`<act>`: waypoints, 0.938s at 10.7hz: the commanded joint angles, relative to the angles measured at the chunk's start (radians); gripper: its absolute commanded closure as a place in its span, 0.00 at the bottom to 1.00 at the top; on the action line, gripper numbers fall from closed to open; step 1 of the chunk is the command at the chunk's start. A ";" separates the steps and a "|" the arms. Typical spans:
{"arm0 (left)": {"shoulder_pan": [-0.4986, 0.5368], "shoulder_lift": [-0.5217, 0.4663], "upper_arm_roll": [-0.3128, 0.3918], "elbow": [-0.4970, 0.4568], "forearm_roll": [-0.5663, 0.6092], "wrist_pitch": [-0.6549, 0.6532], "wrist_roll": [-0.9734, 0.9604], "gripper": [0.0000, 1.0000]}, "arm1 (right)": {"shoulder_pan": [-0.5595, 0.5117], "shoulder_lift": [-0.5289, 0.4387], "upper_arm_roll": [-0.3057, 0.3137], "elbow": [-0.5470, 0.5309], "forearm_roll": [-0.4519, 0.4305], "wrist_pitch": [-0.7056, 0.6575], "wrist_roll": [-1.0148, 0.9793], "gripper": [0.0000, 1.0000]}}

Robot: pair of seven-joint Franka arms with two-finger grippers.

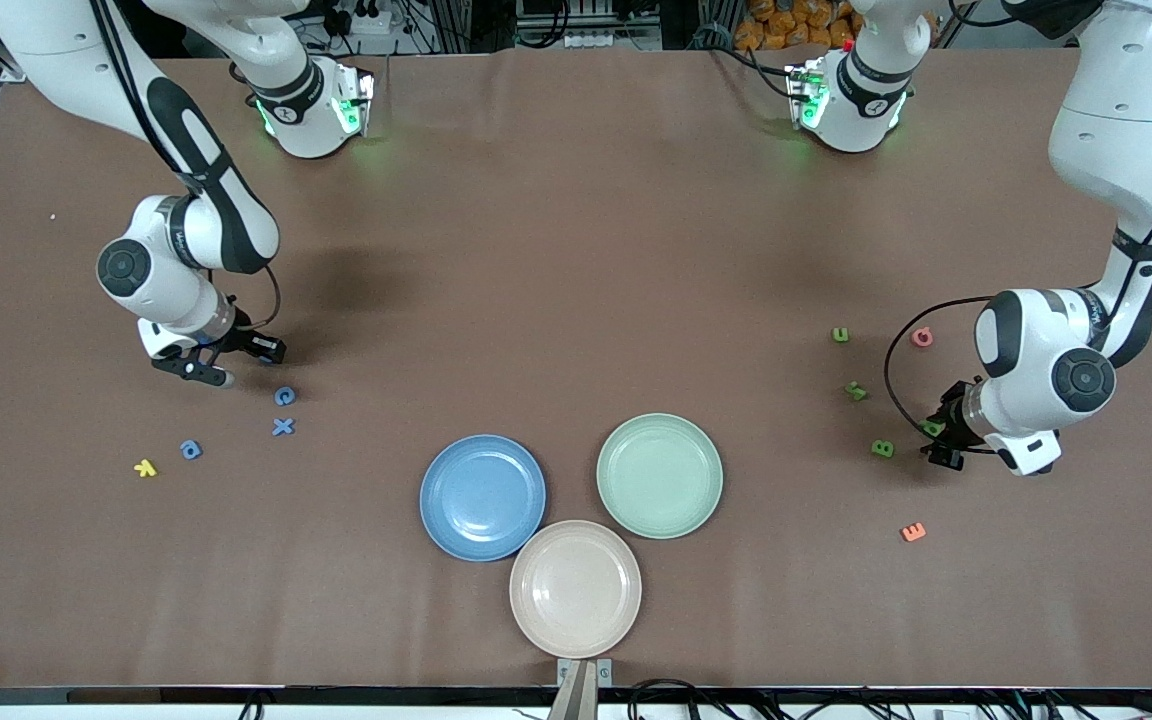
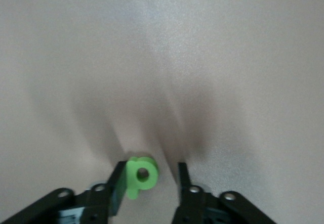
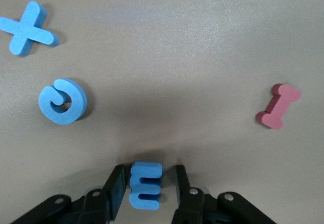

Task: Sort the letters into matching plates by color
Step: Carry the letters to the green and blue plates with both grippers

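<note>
Three bare plates sit near the front camera: blue (image 1: 482, 497), mint green (image 1: 659, 475) and beige-pink (image 1: 575, 588). My right gripper (image 1: 226, 368) (image 3: 149, 173) is down at the table toward the right arm's end. It is open around a blue E (image 3: 145, 184), with one finger touching it and a gap at the other. A blue C (image 3: 63, 101) (image 1: 284, 396) and a blue X (image 3: 28, 28) (image 1: 283, 426) lie close by. My left gripper (image 1: 938, 435) (image 2: 152, 171) is low at the left arm's end, open around a green P (image 2: 140, 174) (image 1: 932, 429), which rests against one finger.
A red I (image 3: 278, 106) lies near the right gripper. A blue a (image 1: 190, 450) and a yellow letter (image 1: 145, 467) lie nearer the camera. By the left gripper are a green B (image 1: 882, 449), two more green letters (image 1: 856, 391) (image 1: 840, 335), a pink letter (image 1: 923, 337) and an orange E (image 1: 913, 532).
</note>
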 commanded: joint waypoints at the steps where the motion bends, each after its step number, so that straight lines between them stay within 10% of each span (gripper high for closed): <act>1: -0.003 -0.015 0.000 -0.007 0.035 -0.019 -0.073 1.00 | -0.013 0.008 0.004 -0.003 0.014 0.008 -0.010 0.65; 10: -0.104 -0.042 -0.015 0.050 0.047 -0.020 -0.072 1.00 | -0.002 0.006 0.006 0.037 0.012 -0.009 -0.015 0.77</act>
